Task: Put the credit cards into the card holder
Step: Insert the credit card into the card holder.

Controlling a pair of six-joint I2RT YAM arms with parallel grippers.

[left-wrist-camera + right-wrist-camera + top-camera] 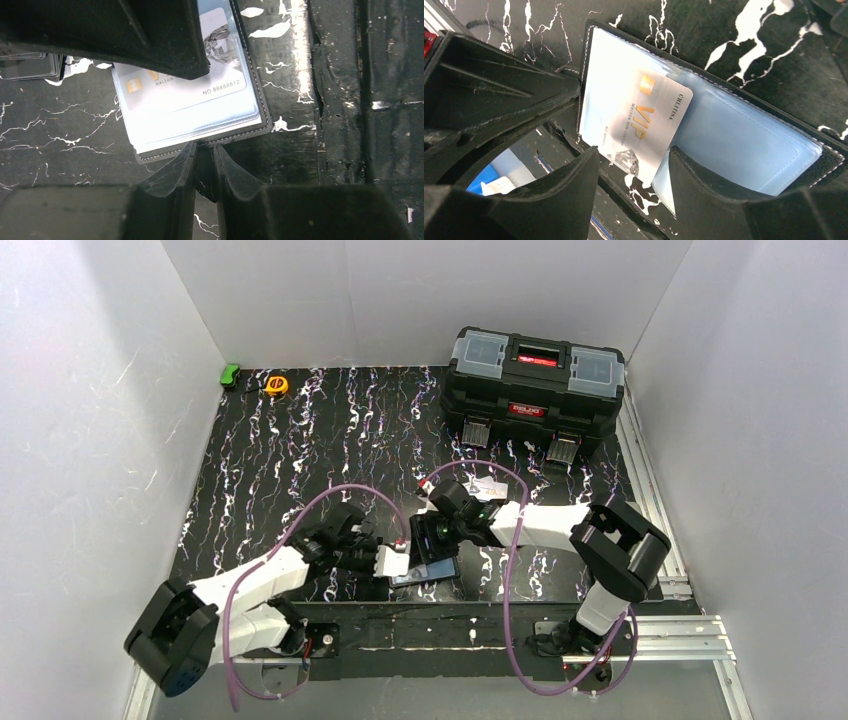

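The card holder (744, 135) lies open on the black marbled table, bluish sleeves up; it also shows in the top view (432, 568) and the left wrist view (210, 115). A silver VIP credit card (649, 120) sits partly inside a sleeve, its lower corner sticking out past the edge; the left wrist view shows it under the sleeve (200, 85). My right gripper (634, 155) is open just above it, jaws either side of that corner. My left gripper (205, 152) is shut on the holder's clasp tab at its near edge. A stack of cards (30, 65) lies behind the holder, to its right.
A large black toolbox (535, 380) stands at the back right. A yellow tape measure (276, 385) and a small green object (230, 375) lie at the back left. White walls close in the table on three sides. A metal rail (650, 490) runs along the right.
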